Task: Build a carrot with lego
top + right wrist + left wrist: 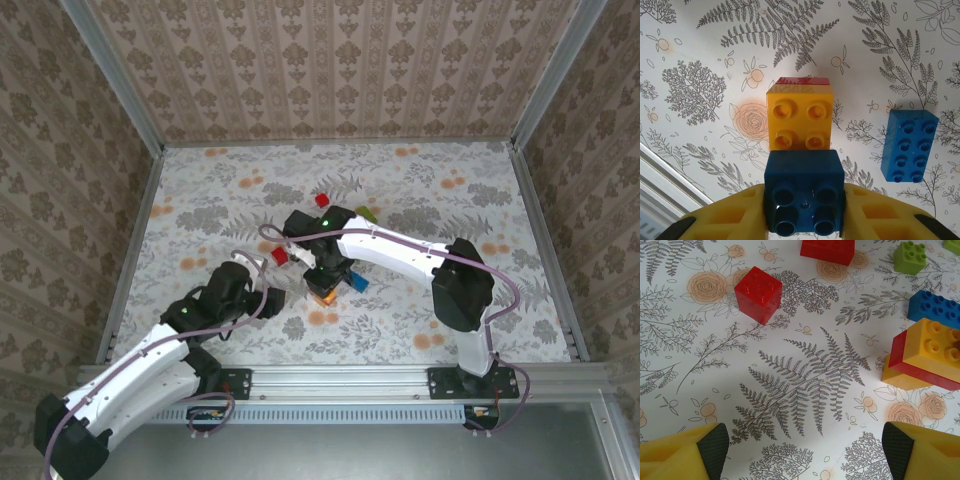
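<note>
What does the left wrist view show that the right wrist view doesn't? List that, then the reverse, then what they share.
Left wrist view: a red cube, a second red brick at the top edge, a green brick, and the open left gripper holding nothing.
Right wrist view: the right gripper shut on a dark blue brick, and a metal rail in the lower left corner.
Both: the yellow-topped stack with a red layer, the long blue brick beside it, and the floral table cover.
</note>
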Tool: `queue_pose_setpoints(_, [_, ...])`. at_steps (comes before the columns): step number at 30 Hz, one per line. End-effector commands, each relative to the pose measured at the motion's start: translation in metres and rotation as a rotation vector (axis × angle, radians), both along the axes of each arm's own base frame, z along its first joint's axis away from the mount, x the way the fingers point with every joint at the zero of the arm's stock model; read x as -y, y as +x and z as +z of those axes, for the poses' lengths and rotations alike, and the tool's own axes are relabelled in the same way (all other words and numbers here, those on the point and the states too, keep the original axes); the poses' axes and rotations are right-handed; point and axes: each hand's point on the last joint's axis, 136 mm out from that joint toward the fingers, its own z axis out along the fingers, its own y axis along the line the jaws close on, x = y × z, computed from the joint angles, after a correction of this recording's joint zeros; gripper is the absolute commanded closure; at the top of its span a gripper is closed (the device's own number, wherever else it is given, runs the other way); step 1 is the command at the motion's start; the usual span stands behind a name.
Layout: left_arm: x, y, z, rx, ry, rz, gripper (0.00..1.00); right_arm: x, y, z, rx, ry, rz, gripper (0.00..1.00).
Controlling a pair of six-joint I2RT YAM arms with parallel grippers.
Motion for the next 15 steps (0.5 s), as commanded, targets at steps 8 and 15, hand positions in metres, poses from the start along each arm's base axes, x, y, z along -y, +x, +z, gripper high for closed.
queue_pose_setpoints(8, [0.0015,-0.0025,-0.0035,-0.01,-0.002,-0.006,0.16,-0.0064,-0.0008,-0.0073,-0.024,-0.014,0.003,0.64])
queue_pose_setpoints(15, [0.002,-0.0026,-0.0036,-0.01,-0.003,-0.009,0.16,-0.0074,-0.0015,-0.0124,-0.031,-0.024,0.004,0.64])
